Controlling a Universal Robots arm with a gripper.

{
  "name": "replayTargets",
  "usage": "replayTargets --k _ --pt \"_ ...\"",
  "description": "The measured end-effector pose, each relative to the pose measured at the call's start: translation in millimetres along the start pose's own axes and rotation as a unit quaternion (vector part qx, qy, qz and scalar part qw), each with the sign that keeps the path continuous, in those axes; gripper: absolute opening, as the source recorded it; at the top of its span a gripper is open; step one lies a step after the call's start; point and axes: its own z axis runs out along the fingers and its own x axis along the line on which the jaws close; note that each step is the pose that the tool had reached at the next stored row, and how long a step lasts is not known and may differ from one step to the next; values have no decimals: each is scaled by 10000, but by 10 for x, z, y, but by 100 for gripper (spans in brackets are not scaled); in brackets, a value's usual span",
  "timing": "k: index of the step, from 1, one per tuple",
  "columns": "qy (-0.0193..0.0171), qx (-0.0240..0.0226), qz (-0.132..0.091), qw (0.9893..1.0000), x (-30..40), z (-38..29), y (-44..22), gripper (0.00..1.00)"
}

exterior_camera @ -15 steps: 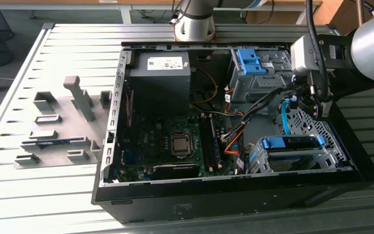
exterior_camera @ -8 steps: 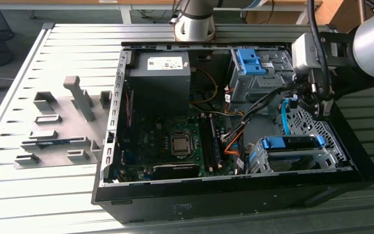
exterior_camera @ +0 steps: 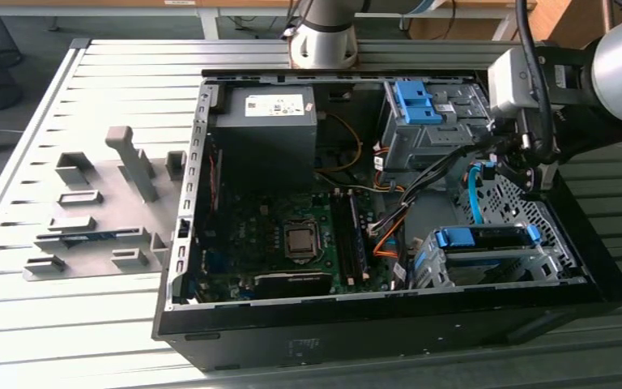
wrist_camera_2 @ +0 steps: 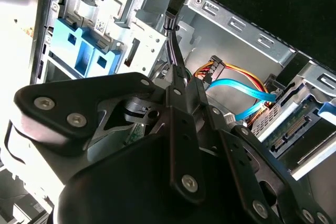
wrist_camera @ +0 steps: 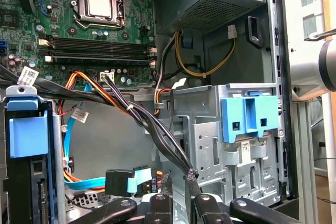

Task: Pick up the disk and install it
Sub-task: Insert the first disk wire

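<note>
The disk (exterior_camera: 484,261) sits in the metal cage at the front right corner of the open computer case (exterior_camera: 289,344), its blue handle (exterior_camera: 484,237) on top. The first wrist view shows that blue handle (wrist_camera: 23,129) with the disk's dark connector edge (wrist_camera: 38,203) below it. In the second wrist view the disk's connector edge (wrist_camera_2: 293,129) faces the case's inside. My gripper (exterior_camera: 511,170) hangs inside the case by the wall on the exterior view's right, a short way from the disk. Its fingers (wrist_camera: 157,205) are shut on a black cable bundle (wrist_camera: 186,174), which runs down from them (wrist_camera_2: 176,51) to the motherboard.
A blue bracket (exterior_camera: 414,101) tops the rear drive cage (wrist_camera: 220,150). The power supply (exterior_camera: 266,121) and motherboard (exterior_camera: 289,235) fill the rest of the case. A blue data cable (wrist_camera_2: 236,86) and orange wires lie between the cages. Grey fixtures (exterior_camera: 95,219) stand on the table.
</note>
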Motion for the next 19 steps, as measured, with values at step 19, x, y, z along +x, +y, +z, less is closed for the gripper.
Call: replayTargets --k 19 --pt "3 1 0 10000 -22 -40 3 24"
